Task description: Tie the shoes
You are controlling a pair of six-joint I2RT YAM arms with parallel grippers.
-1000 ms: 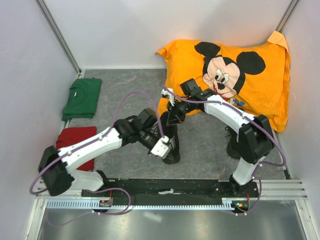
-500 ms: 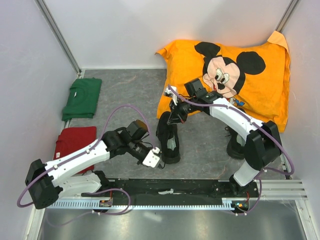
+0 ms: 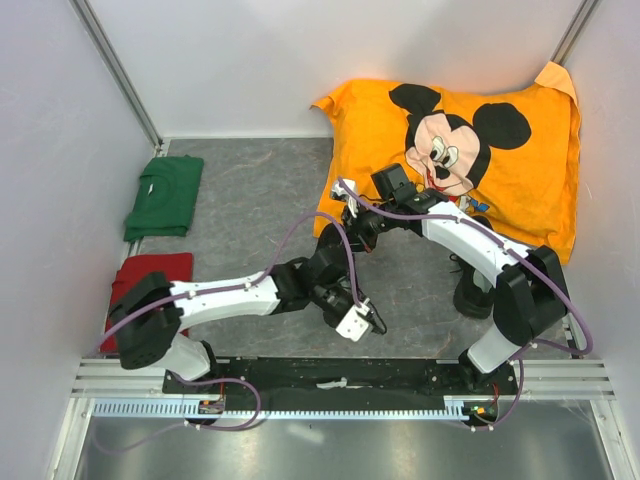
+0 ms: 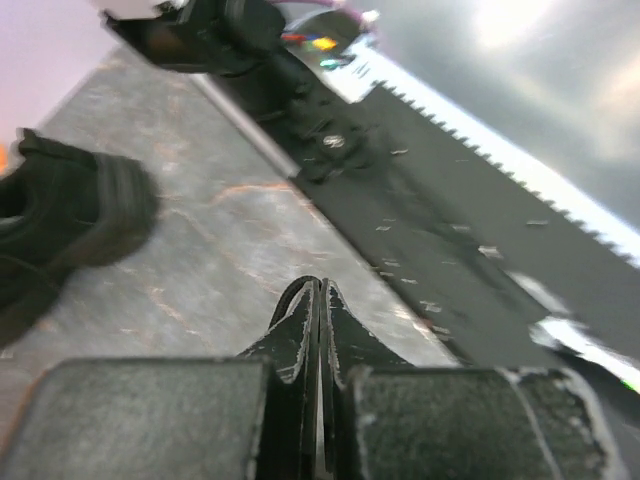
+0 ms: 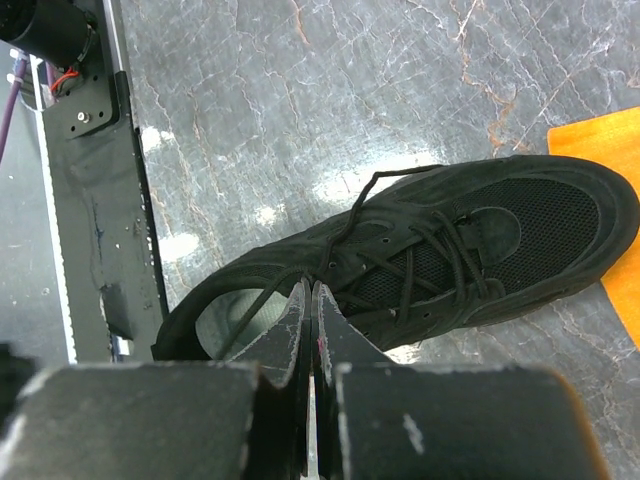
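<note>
One black shoe [image 3: 330,252] stands mid-table, mostly hidden under my left arm. In the right wrist view it [image 5: 450,250] stands on its sole with loose laces. My right gripper [image 3: 350,228] [image 5: 312,290] is shut on a thin black lace just above the shoe's opening. My left gripper [image 3: 368,322] [image 4: 320,290] is shut near the front rail, to the right of that shoe, with a black lace strand curving over its tip. The second shoe [image 3: 466,295] [image 4: 70,210] stands behind my right arm.
An orange Mickey Mouse pillow [image 3: 480,150] [image 5: 600,140] fills the back right. A folded green shirt [image 3: 165,195] and a red cloth [image 3: 150,275] lie at the left. The black base rail [image 3: 330,380] [image 5: 85,180] runs along the front. Walls close in on three sides.
My left arm has swung from the shoe's left side across it to its right, near the front rail. The right gripper has shifted slightly and stays over the shoe.
</note>
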